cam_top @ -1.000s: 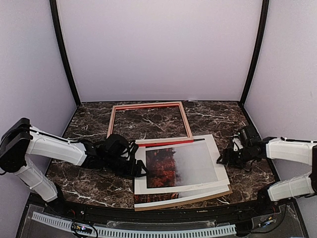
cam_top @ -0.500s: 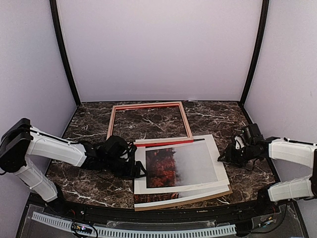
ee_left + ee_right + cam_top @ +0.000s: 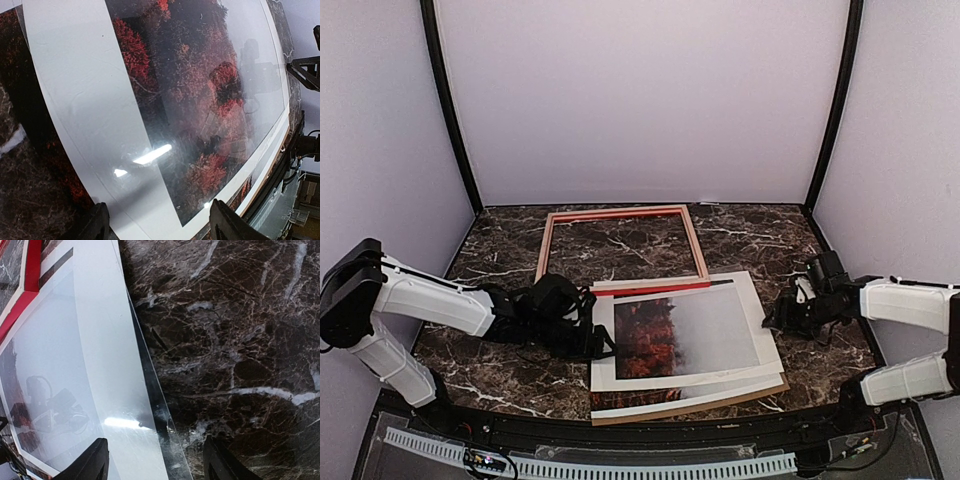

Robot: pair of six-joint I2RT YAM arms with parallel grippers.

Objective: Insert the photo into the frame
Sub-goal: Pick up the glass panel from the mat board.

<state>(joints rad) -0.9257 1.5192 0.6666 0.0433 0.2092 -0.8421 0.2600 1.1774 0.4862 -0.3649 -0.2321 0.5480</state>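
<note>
Both grippers sit low on opposite sides of the layered sheets, and I see neither clamped on anything. The left gripper (image 3: 603, 342) is at the left edge of the white mat (image 3: 604, 372), its fingers (image 3: 98, 226) spread wide over the glossy surface. The right gripper (image 3: 773, 320) is at the right edge, fingers (image 3: 94, 464) apart, straddling the rim of a clear sheet (image 3: 148, 367) above the marble table (image 3: 490, 365). The photo (image 3: 692, 330) lies under the mat, showing through its window, over a brown backing board (image 3: 720, 402). The frame (image 3: 548, 245) lies flat behind, its red near rail at the mat's far edge.
</note>
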